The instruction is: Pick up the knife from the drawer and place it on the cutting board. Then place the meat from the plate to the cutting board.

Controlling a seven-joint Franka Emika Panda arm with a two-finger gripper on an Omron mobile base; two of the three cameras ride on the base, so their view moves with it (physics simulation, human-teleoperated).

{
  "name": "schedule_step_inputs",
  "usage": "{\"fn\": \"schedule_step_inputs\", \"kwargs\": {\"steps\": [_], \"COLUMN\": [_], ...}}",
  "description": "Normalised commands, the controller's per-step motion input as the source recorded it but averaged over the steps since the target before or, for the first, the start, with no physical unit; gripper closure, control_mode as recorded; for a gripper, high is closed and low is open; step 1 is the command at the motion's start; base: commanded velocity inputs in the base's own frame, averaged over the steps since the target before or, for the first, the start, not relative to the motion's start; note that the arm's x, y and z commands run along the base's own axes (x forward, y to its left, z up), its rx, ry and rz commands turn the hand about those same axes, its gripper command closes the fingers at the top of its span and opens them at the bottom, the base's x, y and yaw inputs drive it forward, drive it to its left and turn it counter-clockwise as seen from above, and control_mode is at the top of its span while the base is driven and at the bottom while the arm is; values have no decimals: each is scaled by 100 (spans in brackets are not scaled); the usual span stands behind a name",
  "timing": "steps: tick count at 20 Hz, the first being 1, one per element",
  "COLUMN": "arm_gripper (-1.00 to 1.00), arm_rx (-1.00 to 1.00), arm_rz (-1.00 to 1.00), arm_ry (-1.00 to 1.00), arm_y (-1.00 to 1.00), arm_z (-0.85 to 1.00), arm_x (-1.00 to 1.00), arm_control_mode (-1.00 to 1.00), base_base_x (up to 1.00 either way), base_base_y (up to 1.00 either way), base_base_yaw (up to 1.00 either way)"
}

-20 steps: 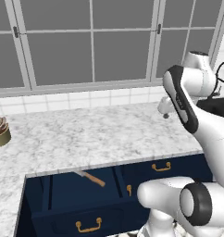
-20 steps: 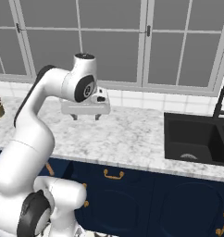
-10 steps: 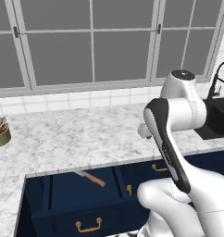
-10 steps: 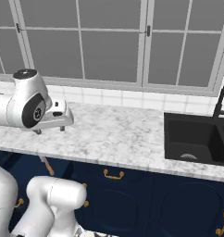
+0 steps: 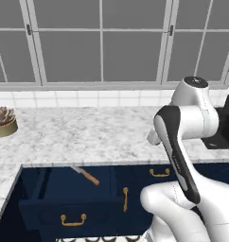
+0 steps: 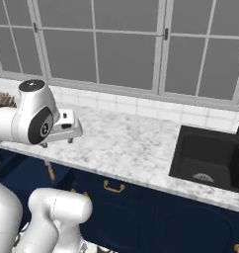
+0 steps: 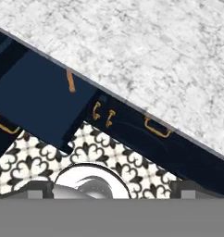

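Pulled open below the marble counter (image 5: 88,134): the wide navy drawer (image 5: 64,198), brass handle (image 5: 73,219) to the front, dark interior exposed from above. Lying inside near the back, just under the counter's edge, tilted on a diagonal: the knife (image 5: 86,176), wooden handle toward the room, narrow blade slipping partly beneath the stone lip. Seen again from the hand camera as a short light-brown sliver (image 7: 70,81) at the drawer's far edge. Untouched, so by the look of it the first step barely begun.

Raised over the counter's front, well above the drawer: the white arm, bent at the elbow, gripper (image 6: 68,132) well above the counter beside the big joint and apart from the knife. Probably posed high for a look down into the drawer ahead of a descent. Fingers apart, with a gap between the tips.

Farther left on the counter, a small planter bowl with a succulent (image 5: 3,122). To the right, a black sink (image 6: 213,158) sunk into the stone. Behind everything, white tile and grey-framed windows (image 5: 102,42).

No brands, labels or legible writing anywhere.
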Motion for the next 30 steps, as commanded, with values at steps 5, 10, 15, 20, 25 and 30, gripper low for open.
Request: {"fn": "schedule_step_inputs", "kwargs": {"steps": [5,10,15,20,25,30], "arm_gripper": [-100,-100,-100,-100,-100,-100], "arm_rx": [0,0,0,0,0,0], "arm_rz": [0,0,0,0,0,0], "arm_ry": [0,0,0,0,0,0], "arm_y": [0,0,0,0,0,0], "arm_z": [0,0,0,0,0,0], "arm_x": [0,0,0,0,0,0], "arm_control_mode": [100,100,100,100,100,100], "base_base_x": [-38,-25,-27,-2,31,16], "base_base_y": [-48,0,-46,-73,-32,-60], "base_base_yaw": [72,95,75,53,20,29]}}
